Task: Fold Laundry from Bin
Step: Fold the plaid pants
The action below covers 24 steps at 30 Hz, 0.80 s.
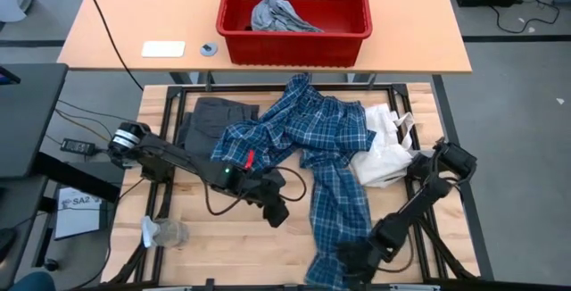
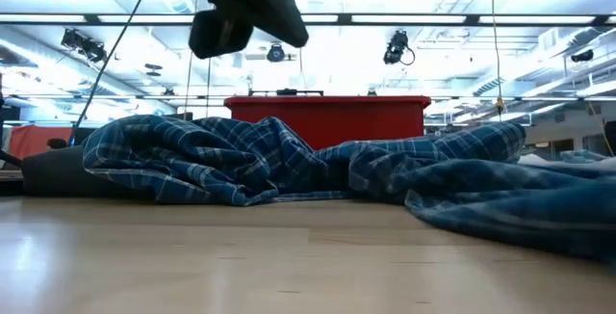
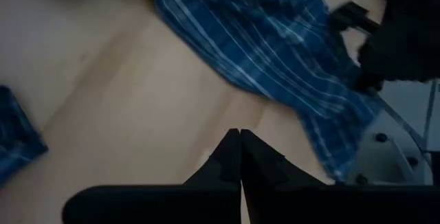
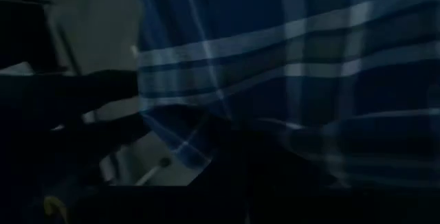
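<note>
1. The left gripper (image 1: 275,212) hangs above bare wooden surface (image 1: 223,237) near the front middle, its jaws clenched tight together with nothing between them; the left wrist view shows the two tips (image 3: 238,157) meeting over plain wood.
2. The blue-and-white plaid shirt (image 1: 312,139) lies spread just beyond and beside those jaws, one long part (image 1: 339,211) trailing toward the front edge.
3. The right gripper (image 1: 350,257) sits at the front edge where that trailing part ends. Its jaws are clenched, and plaid cloth (image 4: 289,59) fills its wrist view right against them; I cannot tell whether any fabric is pinched.
4. A dark grey garment (image 1: 210,117) lies behind the left jaws, partly under the shirt.
5. A white fabric piece (image 1: 384,153) lies beside the shirt, behind the right jaws.
6. The bin (image 1: 294,37) stands well beyond both jaws on the farther tan table (image 1: 125,32), with a light grey piece (image 1: 278,14) inside.
7. A clear spray bottle (image 1: 165,233) lies on the wood, to the outer side of the left jaws.
</note>
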Tool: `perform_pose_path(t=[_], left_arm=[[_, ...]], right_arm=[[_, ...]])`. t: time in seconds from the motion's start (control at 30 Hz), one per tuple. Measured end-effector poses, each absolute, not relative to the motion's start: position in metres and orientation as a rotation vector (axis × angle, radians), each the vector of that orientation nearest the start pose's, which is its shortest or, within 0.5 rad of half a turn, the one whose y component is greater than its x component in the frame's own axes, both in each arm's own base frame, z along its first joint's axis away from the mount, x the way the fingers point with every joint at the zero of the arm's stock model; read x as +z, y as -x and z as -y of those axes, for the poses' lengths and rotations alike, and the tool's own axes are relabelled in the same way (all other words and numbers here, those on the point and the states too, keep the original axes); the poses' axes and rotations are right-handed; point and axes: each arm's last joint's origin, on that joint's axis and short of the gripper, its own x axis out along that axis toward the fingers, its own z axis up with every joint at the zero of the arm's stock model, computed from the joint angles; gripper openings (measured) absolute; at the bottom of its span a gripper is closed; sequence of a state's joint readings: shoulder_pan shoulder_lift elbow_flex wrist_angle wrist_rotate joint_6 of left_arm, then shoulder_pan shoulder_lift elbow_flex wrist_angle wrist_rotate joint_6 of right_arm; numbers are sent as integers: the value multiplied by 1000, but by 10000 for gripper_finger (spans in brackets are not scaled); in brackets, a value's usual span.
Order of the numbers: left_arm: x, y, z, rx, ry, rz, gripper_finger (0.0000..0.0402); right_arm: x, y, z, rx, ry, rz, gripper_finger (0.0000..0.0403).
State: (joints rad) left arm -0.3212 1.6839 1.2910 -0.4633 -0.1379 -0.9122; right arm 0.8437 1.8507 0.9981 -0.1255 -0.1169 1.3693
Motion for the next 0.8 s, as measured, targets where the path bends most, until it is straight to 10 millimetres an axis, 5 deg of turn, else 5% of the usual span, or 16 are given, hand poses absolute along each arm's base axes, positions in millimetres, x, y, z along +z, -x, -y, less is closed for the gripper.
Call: perform_pose_path(t=[0.23,0.4,0.57,0.8], left_arm=[[255,-352,98,239,674,-810,4],[256,-354,97,229,678,-788,4],[256,-353,97,231,683,-789,4],[256,-353,97,239,694,-791,4]], right_arm=[[148,-212,-304,282,-949,-1277,0],[174,-210,-317,339,-898,-1260,0],[186,-226,-294,172,-784,-1181,0],[166,-254,-240,-121,-672,-1137,0]])
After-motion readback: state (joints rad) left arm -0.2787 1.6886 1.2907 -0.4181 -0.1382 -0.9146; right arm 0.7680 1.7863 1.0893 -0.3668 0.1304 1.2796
